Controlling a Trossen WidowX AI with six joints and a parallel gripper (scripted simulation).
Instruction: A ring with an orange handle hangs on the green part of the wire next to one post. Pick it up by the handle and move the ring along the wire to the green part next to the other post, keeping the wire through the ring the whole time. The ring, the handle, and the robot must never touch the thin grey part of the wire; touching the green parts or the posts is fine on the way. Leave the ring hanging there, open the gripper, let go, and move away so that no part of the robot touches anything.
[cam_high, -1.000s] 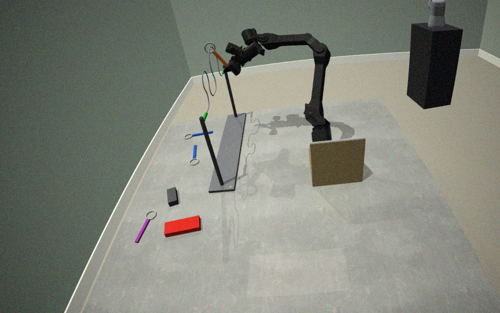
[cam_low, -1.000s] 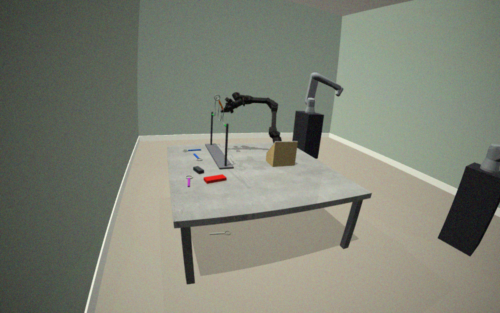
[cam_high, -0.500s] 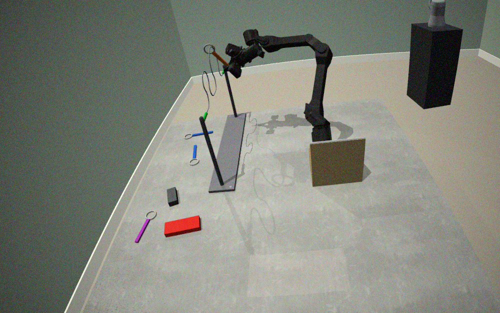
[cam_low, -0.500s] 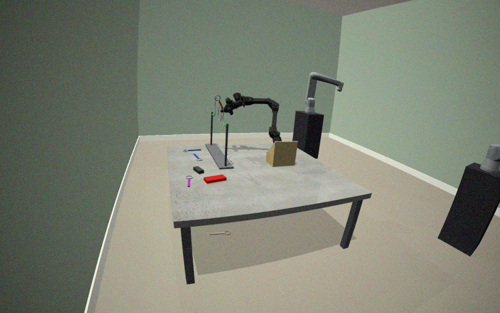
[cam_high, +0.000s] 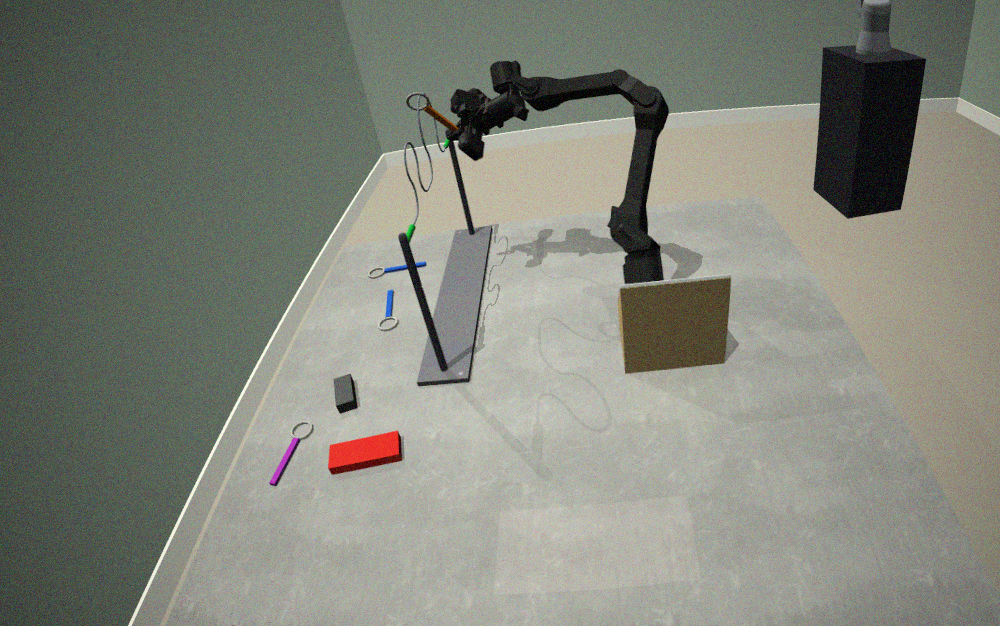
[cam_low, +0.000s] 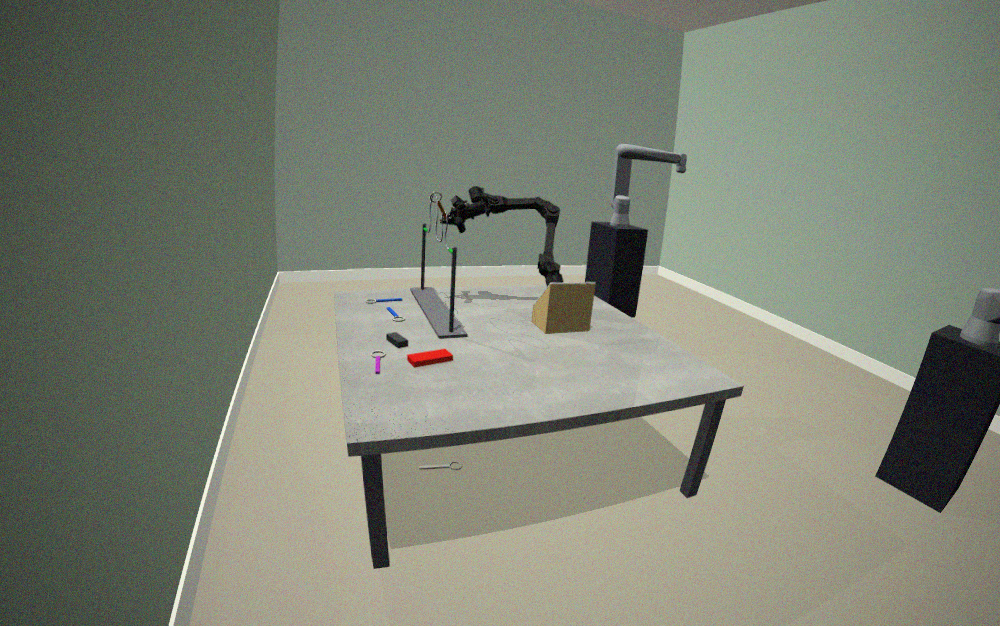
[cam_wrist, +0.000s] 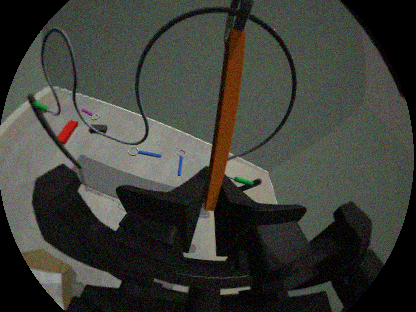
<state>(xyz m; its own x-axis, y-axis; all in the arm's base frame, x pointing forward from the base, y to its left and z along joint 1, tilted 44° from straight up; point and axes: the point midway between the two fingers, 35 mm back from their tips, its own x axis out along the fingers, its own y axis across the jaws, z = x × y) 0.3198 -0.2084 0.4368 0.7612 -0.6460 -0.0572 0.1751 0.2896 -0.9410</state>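
My gripper (cam_high: 455, 132) (cam_low: 445, 219) (cam_wrist: 211, 170) is shut on the lower end of the orange handle (cam_high: 440, 118) (cam_low: 441, 209) (cam_wrist: 229, 100). The handle slopes up to the ring (cam_high: 407, 101) (cam_low: 430, 197), high around the top of the wire's tall arch. The ring looks edge-on in the wrist view; whether it touches the grey wire (cam_wrist: 136, 85) I cannot tell. One green part (cam_high: 410, 231) (cam_low: 451, 250) (cam_wrist: 39, 106) is at the near post (cam_high: 422, 298) (cam_low: 453, 295); the other green part (cam_high: 447, 143) (cam_low: 425, 229) (cam_wrist: 244, 181) is at the far post (cam_high: 461, 188) (cam_low: 422, 258), just below my gripper in the top view.
The posts stand on a grey base plate (cam_high: 461, 295). A red block (cam_high: 365, 452), a black block (cam_high: 344, 393), two blue-handled rings and a purple-handled ring lie on the table's left side. A brown wedge-shaped box (cam_high: 675, 324) stands near the arm's base.
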